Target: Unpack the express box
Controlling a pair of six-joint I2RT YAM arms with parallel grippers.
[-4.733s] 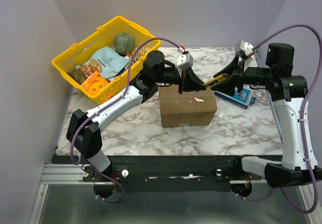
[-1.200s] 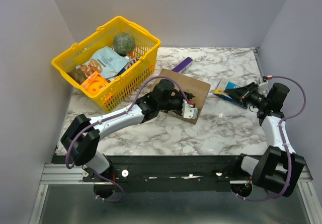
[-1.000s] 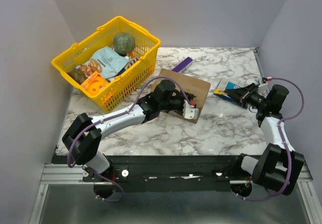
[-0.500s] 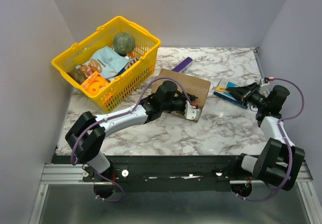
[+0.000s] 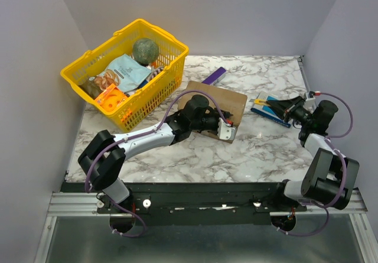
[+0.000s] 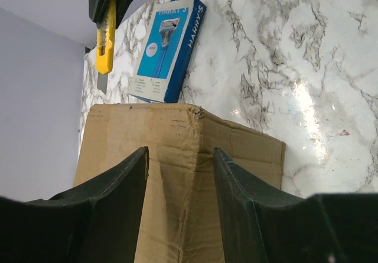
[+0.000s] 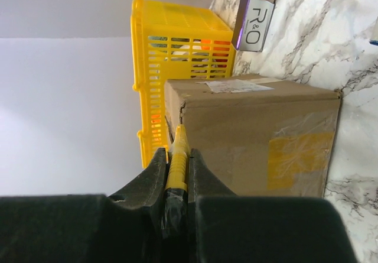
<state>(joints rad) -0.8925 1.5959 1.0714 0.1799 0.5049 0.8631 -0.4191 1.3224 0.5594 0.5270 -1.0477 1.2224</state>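
Cardboard express box (image 5: 234,102) sits mid-table (image 5: 260,151), my left tool (image 6: 180,152) spread astride one corner to steady it, my right tool (image 7: 176,155) at its 3 o'clock pinching a yellow knife (image 7: 179,139); cutting comes next, I judge, blade still to be brought to the taped seam.

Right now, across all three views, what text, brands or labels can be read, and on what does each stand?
"HARRY'S": on the blue box, face and side.
"R&O": on the slim purple box.
White label on the express box: too small to read.
Print on the snack bag in the yellow basket: too blurred to read.
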